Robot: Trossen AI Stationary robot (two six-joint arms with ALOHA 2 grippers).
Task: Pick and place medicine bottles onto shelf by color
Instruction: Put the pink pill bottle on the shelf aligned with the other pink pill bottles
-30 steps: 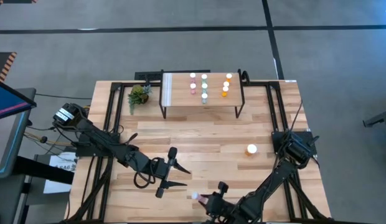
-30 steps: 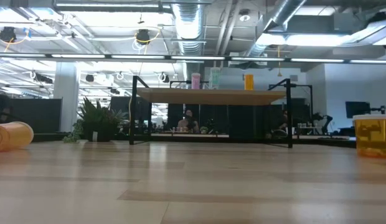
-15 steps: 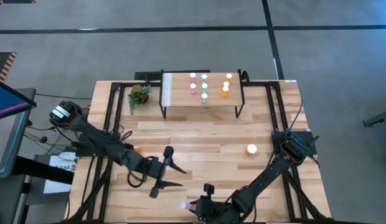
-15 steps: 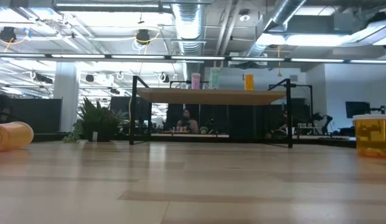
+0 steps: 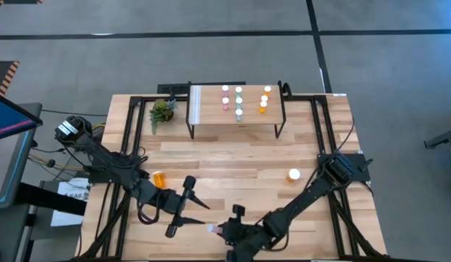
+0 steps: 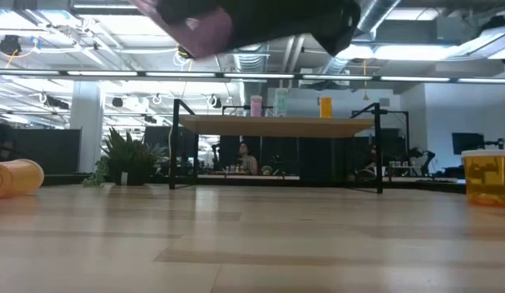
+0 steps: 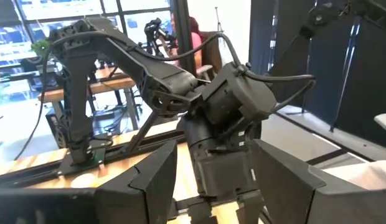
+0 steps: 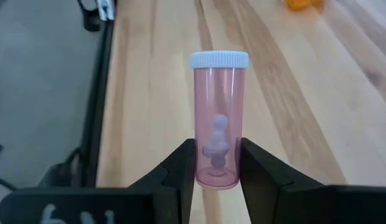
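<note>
While the right gripper (image 8: 216, 169) clasps a pink bottle (image 8: 218, 118) by its base above the bench's (image 5: 240, 160) near edge, the left gripper (image 5: 183, 209) hangs beside it with fingers spread, grasping nothing. Pink, teal and orange bottles stand in rows on the shelf (image 5: 211, 109); one orange bottle (image 5: 161, 177) lies by the left arm, another (image 5: 294, 175) stands by the right arm.

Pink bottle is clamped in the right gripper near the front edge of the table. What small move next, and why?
Probably turn it upright and set it down on the table near the front, between the arms. The right gripper is shut on the pink bottle, held clear of the tabletop near the front edge. The other pink bottles stand in the shelf's left column, so that column looks like the later target. The left gripper is open close by; keep clear of it.
</note>
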